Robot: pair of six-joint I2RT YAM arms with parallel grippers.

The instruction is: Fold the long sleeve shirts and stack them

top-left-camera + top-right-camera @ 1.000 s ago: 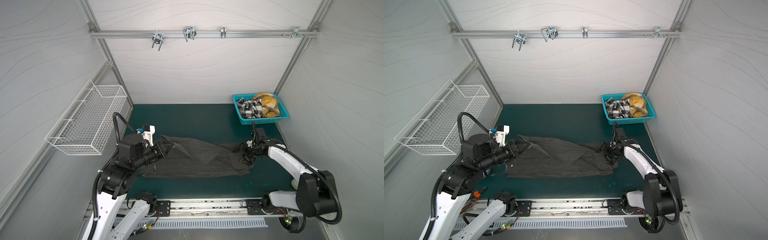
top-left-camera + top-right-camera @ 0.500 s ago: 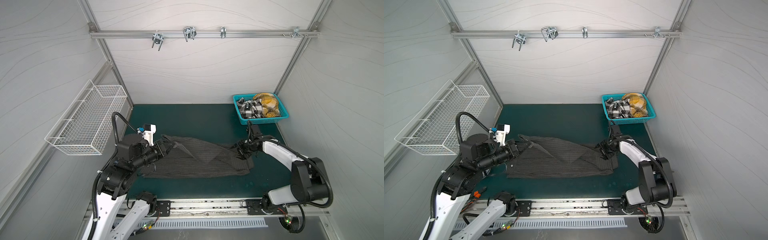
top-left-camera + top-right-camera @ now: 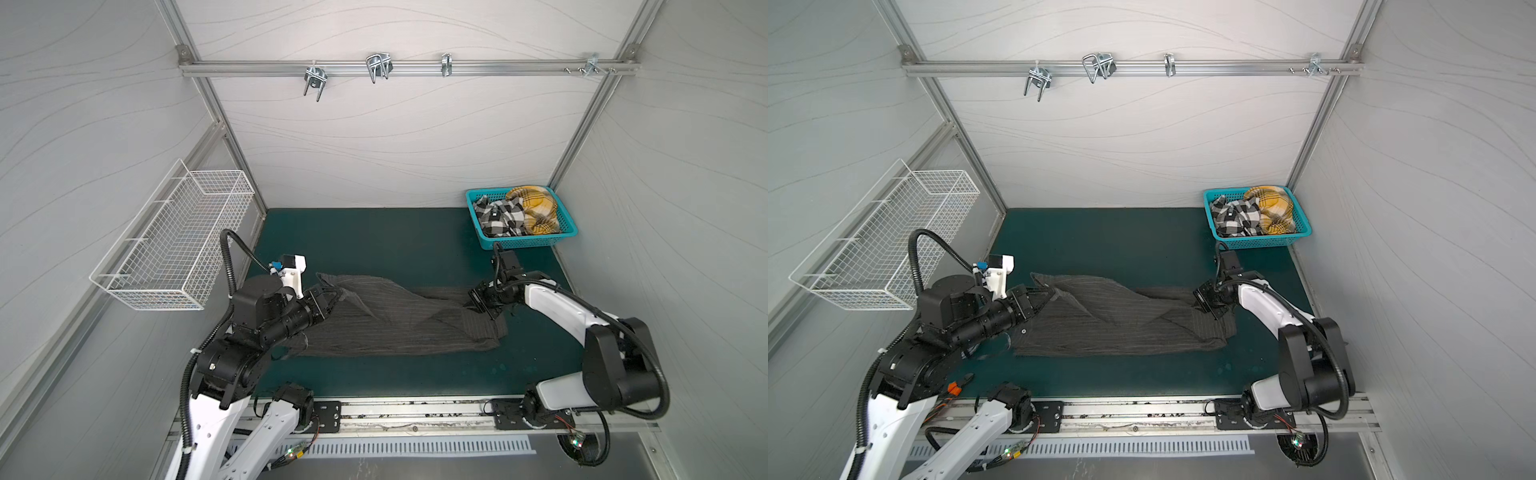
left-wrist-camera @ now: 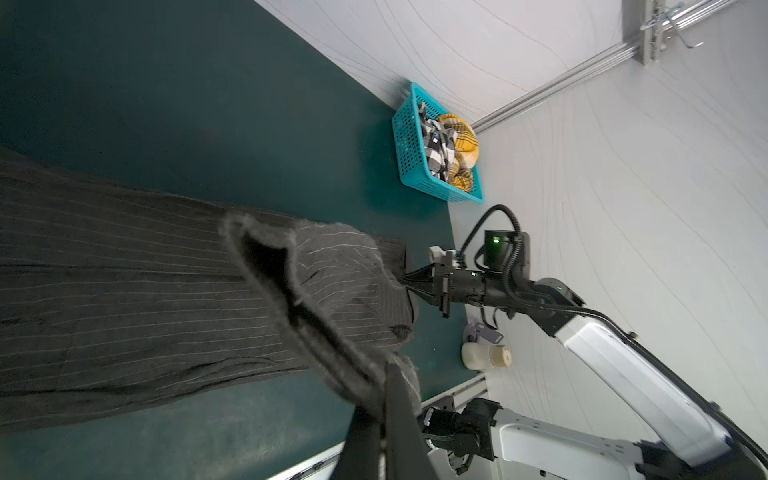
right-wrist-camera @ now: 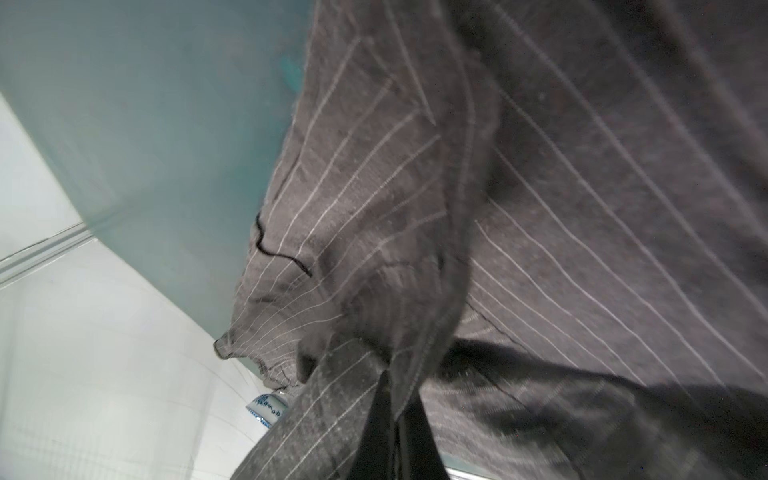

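Here, your left pincer (image 3: 331, 298) and right pincer (image 3: 473, 305) each pinch an end of the charcoal pinstriped shirt (image 3: 395, 332), stretched between the left and right edges of the surface (image 3: 374, 241).

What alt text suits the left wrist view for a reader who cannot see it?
The left gripper pinches one end of a charcoal pinstriped shirt on the green table; the right gripper grips the other. A teal basket beyond holds plaid shirts.
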